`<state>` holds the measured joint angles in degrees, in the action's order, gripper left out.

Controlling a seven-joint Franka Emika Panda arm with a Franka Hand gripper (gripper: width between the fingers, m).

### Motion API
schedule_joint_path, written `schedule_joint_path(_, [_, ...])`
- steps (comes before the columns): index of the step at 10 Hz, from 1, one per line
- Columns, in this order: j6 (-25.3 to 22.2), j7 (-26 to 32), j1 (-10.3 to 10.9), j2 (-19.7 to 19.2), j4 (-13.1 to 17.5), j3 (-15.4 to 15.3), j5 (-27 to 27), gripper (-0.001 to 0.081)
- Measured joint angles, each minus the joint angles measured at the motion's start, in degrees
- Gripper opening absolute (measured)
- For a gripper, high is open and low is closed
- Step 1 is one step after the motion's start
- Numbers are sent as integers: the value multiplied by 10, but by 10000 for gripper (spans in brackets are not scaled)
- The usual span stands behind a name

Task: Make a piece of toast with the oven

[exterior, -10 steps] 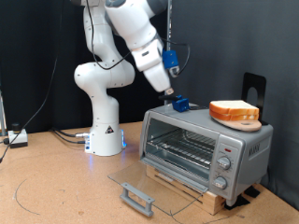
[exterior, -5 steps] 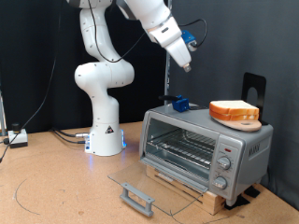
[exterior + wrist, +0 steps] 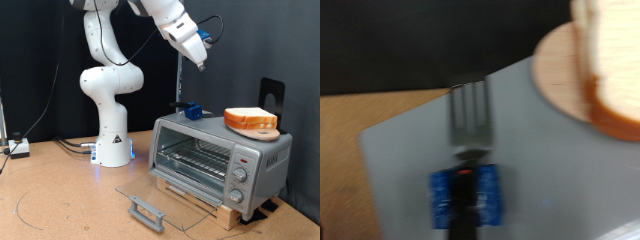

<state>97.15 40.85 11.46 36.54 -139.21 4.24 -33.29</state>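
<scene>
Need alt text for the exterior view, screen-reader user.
A white robot arm holds its gripper high above a silver toaster oven whose glass door lies open and flat. On the oven's top sit a bread slice on a round tan board and a fork with a black handle.

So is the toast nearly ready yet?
Not yet. Done: the silver-grey toaster oven's glass door lies open, wire rack bare. In hand: nothing shows in the claw, high above the oven. Left: the cream, orange-crusted bread slice sits on its round tan board on top, beside a black-handled fork. No bread inside.
</scene>
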Motion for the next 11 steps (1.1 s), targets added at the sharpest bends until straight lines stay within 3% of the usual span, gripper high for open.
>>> schedule_joint_path(1, [-8, 16, 1, 17, -11, -6, 10, 810])
schedule_joint_path(3, [25, 27, -3, 72, -46, -23, 38, 810])
schedule_joint_path(6, [37, 4, -21, 143, -90, -34, 47, 810])
schedule_joint_path(9, [43, 11, -20, 149, -100, -35, 45, 810])
schedule_joint_path(11, [65, 26, -16, 138, -120, -51, 47, 810])
